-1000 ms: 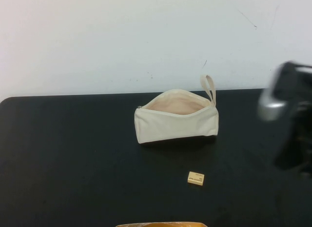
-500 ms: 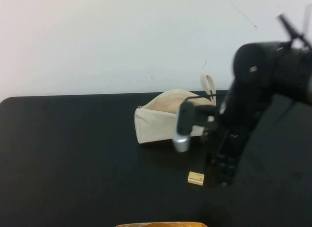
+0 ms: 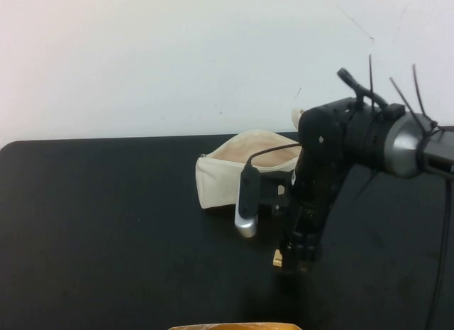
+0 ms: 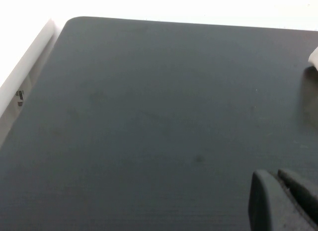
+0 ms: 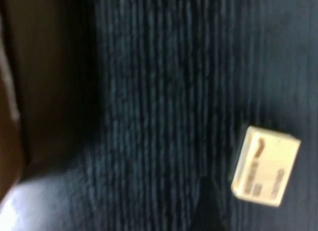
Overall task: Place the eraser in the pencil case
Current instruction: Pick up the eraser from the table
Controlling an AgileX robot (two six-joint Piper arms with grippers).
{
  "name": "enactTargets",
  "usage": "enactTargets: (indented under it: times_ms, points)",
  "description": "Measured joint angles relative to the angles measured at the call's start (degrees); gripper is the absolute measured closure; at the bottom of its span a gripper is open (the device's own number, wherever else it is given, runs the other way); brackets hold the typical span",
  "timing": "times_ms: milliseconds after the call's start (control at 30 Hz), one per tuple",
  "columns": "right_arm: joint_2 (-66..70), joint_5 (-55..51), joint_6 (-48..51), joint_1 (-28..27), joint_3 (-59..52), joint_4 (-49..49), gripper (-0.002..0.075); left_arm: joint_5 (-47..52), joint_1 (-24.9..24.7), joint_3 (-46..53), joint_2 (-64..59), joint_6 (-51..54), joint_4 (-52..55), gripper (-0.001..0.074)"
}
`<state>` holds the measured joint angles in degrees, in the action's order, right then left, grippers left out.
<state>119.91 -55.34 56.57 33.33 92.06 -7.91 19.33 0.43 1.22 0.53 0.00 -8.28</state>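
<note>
The cream pencil case (image 3: 221, 175) stands unzipped and open-topped at the table's far middle; its right half is hidden behind my right arm. The tan-yellow eraser (image 3: 277, 258) lies on the table in front of it, mostly covered by my right gripper (image 3: 296, 255), which hangs just over it. In the right wrist view the eraser (image 5: 266, 166) lies flat beside one dark fingertip (image 5: 208, 207); the gripper is open and holds nothing. My left gripper (image 4: 279, 187) is shut and empty over bare table, out of the high view.
The black table (image 3: 106, 223) ends at a white wall behind. A yellow-brown object (image 3: 234, 326) shows at the front edge. A sliver of the pencil case (image 4: 314, 57) shows in the left wrist view, at the right edge.
My right arm has swung in from the right edge, across the front of the pencil case, and come down over the eraser. The eraser and case have not moved.
</note>
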Motion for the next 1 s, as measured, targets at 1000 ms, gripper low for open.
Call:
enactTargets:
  times_ms: [1000]
  points:
    - [2.6, -3.3, -10.9, 0.0, 3.2, 0.1, 0.0519, 0.0, 0.0, 0.0, 0.0, 0.0, 0.0, 0.0737]
